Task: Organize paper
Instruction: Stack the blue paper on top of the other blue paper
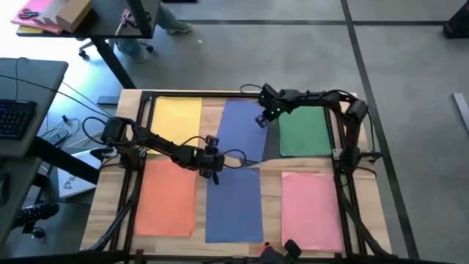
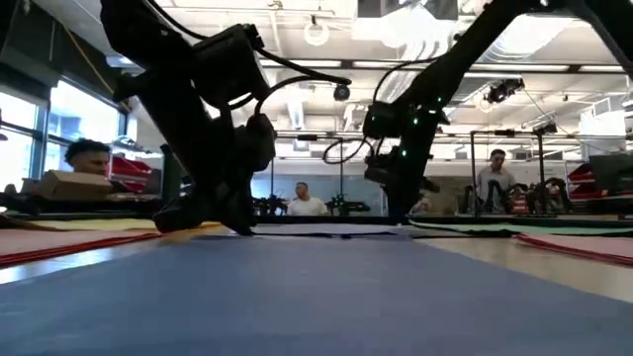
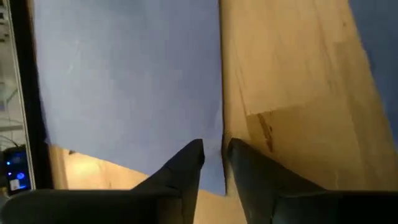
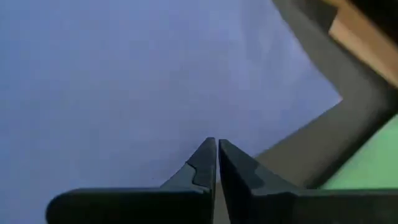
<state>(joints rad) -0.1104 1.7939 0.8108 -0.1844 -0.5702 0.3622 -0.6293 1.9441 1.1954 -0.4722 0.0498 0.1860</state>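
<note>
Left hand [image 1: 212, 174] nearly pressed together, nipping edge of farther blue sheet [image 1: 233, 205] flat beneath on bench [image 1: 272, 178]; right hand [image 1: 261, 119] pressed together over farther blue sheet [image 1: 245, 128], likely pinning it

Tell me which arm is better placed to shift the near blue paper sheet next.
Probably the left: the left gripper sits at the far blue paper sheet, its fingers nearly closed at its near edge. The right gripper hangs over the far blue sheet.
</note>
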